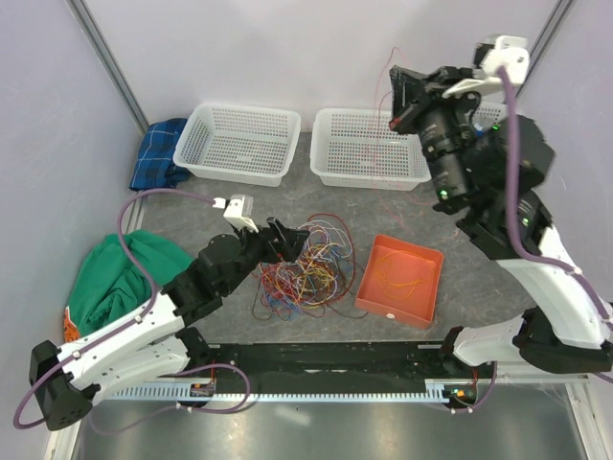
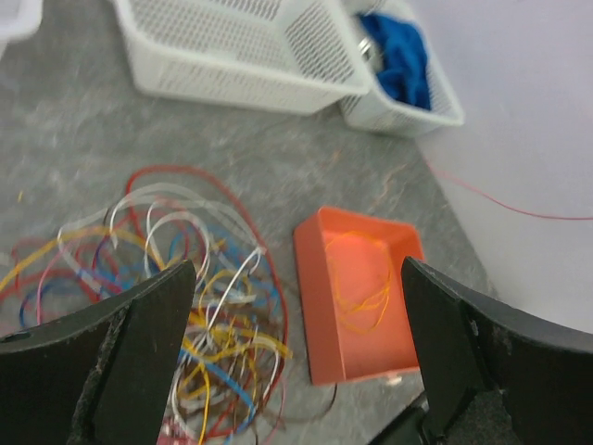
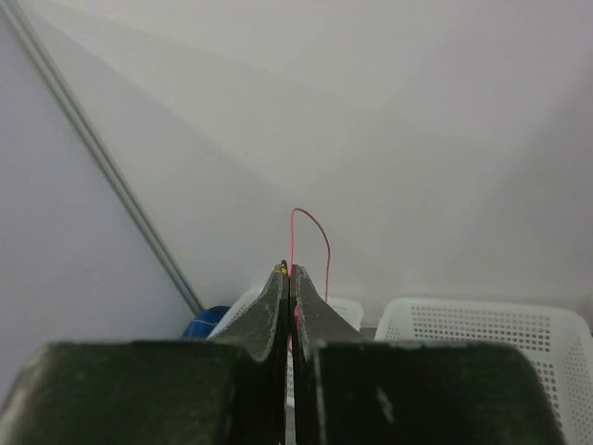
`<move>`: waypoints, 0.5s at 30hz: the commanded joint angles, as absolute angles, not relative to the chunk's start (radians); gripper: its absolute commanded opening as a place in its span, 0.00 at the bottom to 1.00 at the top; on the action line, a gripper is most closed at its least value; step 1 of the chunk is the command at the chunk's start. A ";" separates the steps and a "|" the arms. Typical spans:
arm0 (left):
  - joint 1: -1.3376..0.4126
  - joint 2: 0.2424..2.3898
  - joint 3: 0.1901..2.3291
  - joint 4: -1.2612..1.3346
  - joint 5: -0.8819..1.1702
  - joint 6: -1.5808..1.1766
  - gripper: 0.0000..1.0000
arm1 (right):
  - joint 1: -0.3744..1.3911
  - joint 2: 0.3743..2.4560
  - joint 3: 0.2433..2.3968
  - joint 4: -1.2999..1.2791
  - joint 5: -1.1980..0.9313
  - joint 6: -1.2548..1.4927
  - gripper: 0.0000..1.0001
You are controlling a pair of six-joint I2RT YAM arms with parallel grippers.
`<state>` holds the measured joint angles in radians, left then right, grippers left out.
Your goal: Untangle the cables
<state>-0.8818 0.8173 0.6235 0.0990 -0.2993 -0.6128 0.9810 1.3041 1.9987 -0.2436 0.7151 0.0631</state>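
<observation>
The cables [image 1: 302, 264] lie in a loose tangle of red, yellow, blue, white and brown wires on the grey table; the left wrist view shows the same tangle [image 2: 185, 278]. My left gripper [image 1: 287, 240] hovers over the tangle's left side, jaws wide open and empty, and from its own camera the left gripper [image 2: 296, 343] frames the tangle's edge and the orange tray. My right gripper [image 1: 396, 84] is raised high at the back right, shut on a thin red cable [image 3: 310, 222] that loops above its fingertips. That red cable [image 2: 500, 199] hangs slack in front of a white basket.
An orange tray [image 1: 426, 287] right of the tangle holds an orange wire [image 1: 402, 273]. Three white baskets [image 1: 239, 144] [image 1: 369, 146] stand at the back. A blue cloth [image 1: 158, 151] lies at the back left and a green cloth [image 1: 120, 278] at the left.
</observation>
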 commanded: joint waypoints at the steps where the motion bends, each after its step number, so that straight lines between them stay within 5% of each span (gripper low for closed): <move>1: -0.882 0.782 0.640 -0.193 -0.324 -0.794 0.98 | 0.911 1.370 2.057 -0.210 0.752 0.038 0.00; 15: -0.882 0.469 0.453 -0.256 -0.252 -0.868 0.95 | 0.470 1.802 2.408 -0.212 0.494 0.368 0.00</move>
<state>-0.8822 0.4980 0.4530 -0.2306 -0.2558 -0.8497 0.5350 1.7340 2.2627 -0.2554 0.5720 0.2508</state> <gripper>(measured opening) 0.949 0.007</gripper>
